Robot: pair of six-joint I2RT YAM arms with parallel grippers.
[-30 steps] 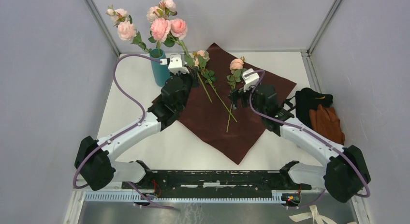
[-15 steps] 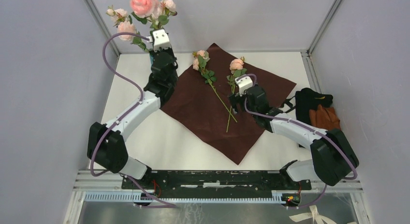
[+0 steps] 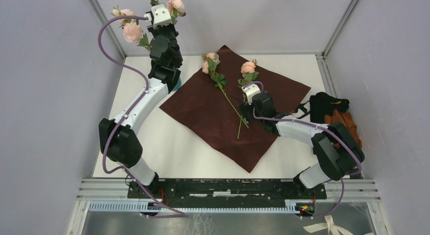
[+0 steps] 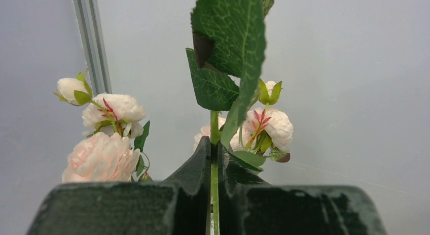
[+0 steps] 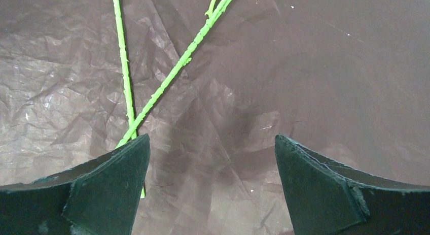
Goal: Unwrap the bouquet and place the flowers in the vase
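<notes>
Where the white table (image 3: 152,143) meets grey walls (image 3: 45,93), maroon paper (image 3: 218,128) lies spread flat with two pink roses (image 3: 211,62) on it. More blooms (image 3: 132,31) rise above the teal vase (image 3: 176,84) in the far-left corner. Raised high there, the left gripper (image 4: 214,164) pinches a green stem (image 4: 214,194); the right gripper (image 5: 213,164) hovers low over the paper, jaws spread.

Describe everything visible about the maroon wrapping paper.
The wrapping paper is a dark maroon, matte, finely crinkled square sheet, fully unfolded and lying flat on the white table, turned corner-forward like a diamond. Two green rose stems lie crossed on it, and the open right end effector hangs just over them.
</notes>
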